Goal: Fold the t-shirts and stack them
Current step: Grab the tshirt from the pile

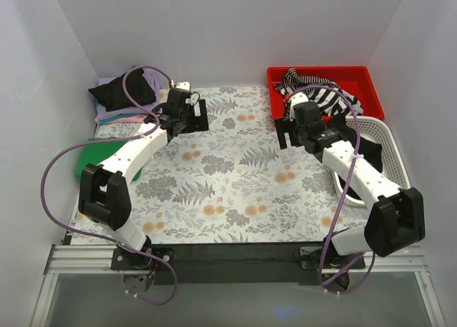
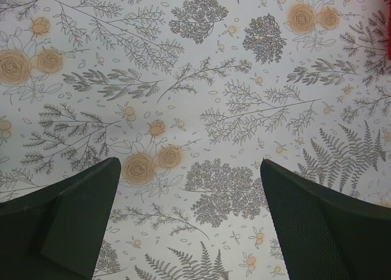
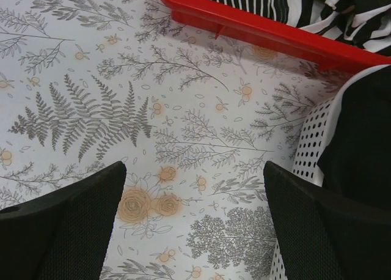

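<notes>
step: between shirts, I'd say. Both arms hang empty over the patterned surface (image 1: 235, 177) and nothing is spread out to fold.
done so far: folded stack (image 1: 123, 95) at the far left corner, black on top, lilac and pink under it. Green t-shirt (image 1: 89, 159) lies at the left edge, partly under the left arm; can't tell if it's folded.
left to do: striped t-shirt (image 1: 325, 93) crumpled in the red bin (image 1: 318, 70), far right. Black cloth (image 3: 360, 133) in the white mesh basket (image 3: 308, 142), near right, probably another shirt.
left jaws: spread wide, holding nothing, touching nothing. The wrist view shows only bare floral print between the pads.
right jaws: spread wide, empty as well. They sit just short of the red bin's near rim, with the basket wall at the right of the wrist view.
next move: my call is to fetch with the right arm, since it's nearest. I'd reach over the bin rim, pinch a high fold of the striped shirt and drag it to mid-surface. The left arm then takes the other shoulder to flatten it.
needs: clearance over the red rim, and a grab of one shirt only, as the heap is tangled.
risk: cloth snagging on the bin edge, or a sleeve trailing back in.
</notes>
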Tool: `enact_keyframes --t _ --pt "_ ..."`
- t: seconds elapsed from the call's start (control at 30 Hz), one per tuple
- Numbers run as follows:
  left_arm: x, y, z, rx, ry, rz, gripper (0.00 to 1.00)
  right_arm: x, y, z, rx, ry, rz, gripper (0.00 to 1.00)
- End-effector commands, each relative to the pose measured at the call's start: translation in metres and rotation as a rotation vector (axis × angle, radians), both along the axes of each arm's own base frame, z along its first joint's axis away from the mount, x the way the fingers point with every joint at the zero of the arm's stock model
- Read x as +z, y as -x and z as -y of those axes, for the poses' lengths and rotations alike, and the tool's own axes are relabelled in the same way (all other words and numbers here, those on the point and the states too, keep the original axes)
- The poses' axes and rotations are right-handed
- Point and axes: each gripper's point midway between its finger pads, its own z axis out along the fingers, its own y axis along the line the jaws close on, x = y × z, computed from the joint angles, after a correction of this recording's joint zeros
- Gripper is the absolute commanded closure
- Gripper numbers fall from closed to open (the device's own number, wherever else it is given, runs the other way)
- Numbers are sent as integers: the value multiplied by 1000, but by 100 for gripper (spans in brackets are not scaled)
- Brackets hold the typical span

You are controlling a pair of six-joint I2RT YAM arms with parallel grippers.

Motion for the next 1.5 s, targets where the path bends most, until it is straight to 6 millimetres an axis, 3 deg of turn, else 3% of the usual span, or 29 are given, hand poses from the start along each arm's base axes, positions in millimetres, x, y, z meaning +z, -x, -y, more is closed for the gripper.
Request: enact_keyframes --t 0.0,0.27,0.53,0.7,0.83,0.9,0.97,1.3,1.4,1.47 --pt "31 -3 4 2 59 64 2 26 -2 16 -74 41 62 2" --pt "42 -5 -4 3 116 83 2 44 -4 37 -190 64 60 1" --pt "47 -3 -3 -36 167 88 2 79 -25 48 -286 12 132 1" --pt "44 3 11 -100 226 67 2 82 -41 95 -532 65 177 2" --pt "38 6 19 -134 249 42 2 72 -44 138 -660 61 165 1" --pt "37 6 21 -142 256 38 2 59 -45 146 -682 70 135 10" --pt "38 7 24 -158 268 37 2 48 -48 150 -674 83 104 16" --pt "36 10 29 -177 292 21 2 -7 -66 163 -667 93 -33 16" --pt "34 11 28 -173 288 19 2 -17 -73 167 -677 93 -49 19" --pt "33 12 27 -172 284 17 2 -23 -74 168 -684 102 -59 27"
